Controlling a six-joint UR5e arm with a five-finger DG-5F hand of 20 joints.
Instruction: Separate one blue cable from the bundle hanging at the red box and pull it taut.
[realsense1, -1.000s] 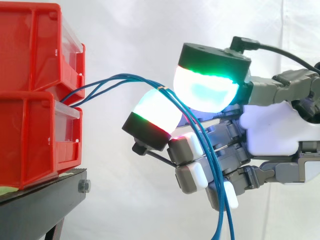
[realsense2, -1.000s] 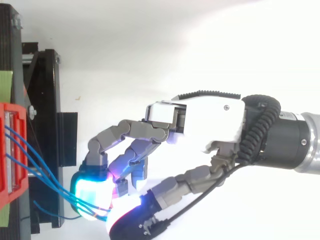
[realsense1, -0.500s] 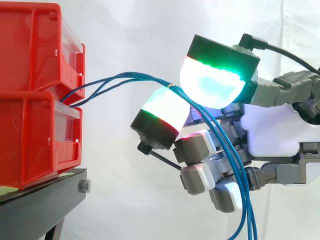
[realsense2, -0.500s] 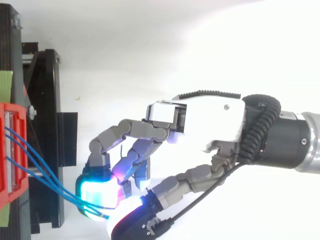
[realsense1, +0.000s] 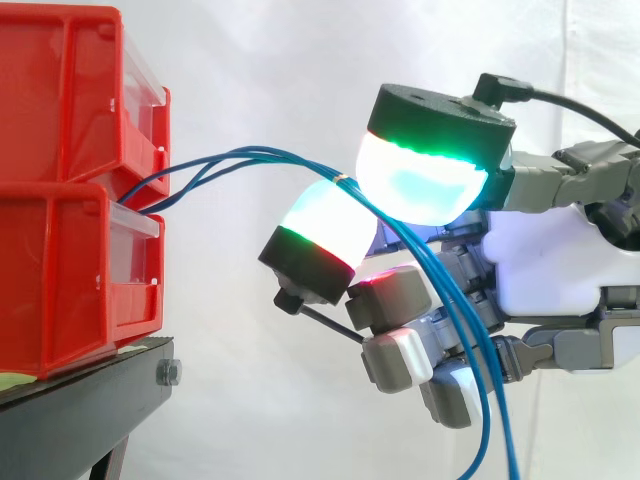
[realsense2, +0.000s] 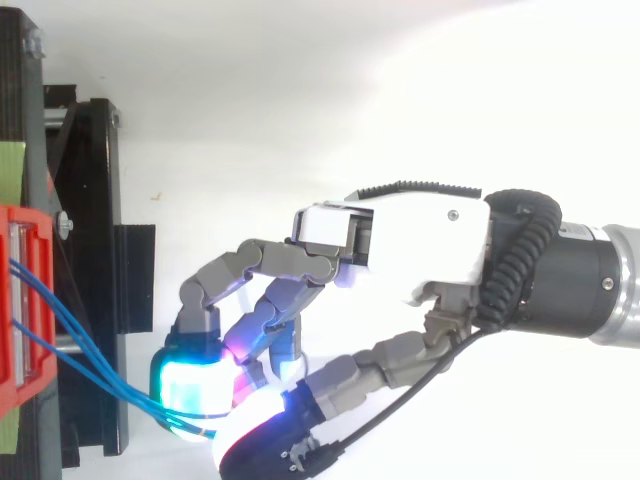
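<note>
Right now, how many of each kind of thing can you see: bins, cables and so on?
Red bins: 2, an upper bin stacked on a lower bin
Blue cables: 3 that I can tell apart
Black stand: 1
Hand: 1, pinching the blue cables
Total: 7

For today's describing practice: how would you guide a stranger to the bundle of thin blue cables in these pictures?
Start at the stacked red plastic bins on the black stand. The thin blue cables arch out from their front, run between two glowing pads of the robot hand, then hang down. Nothing else is thin and blue.
</note>
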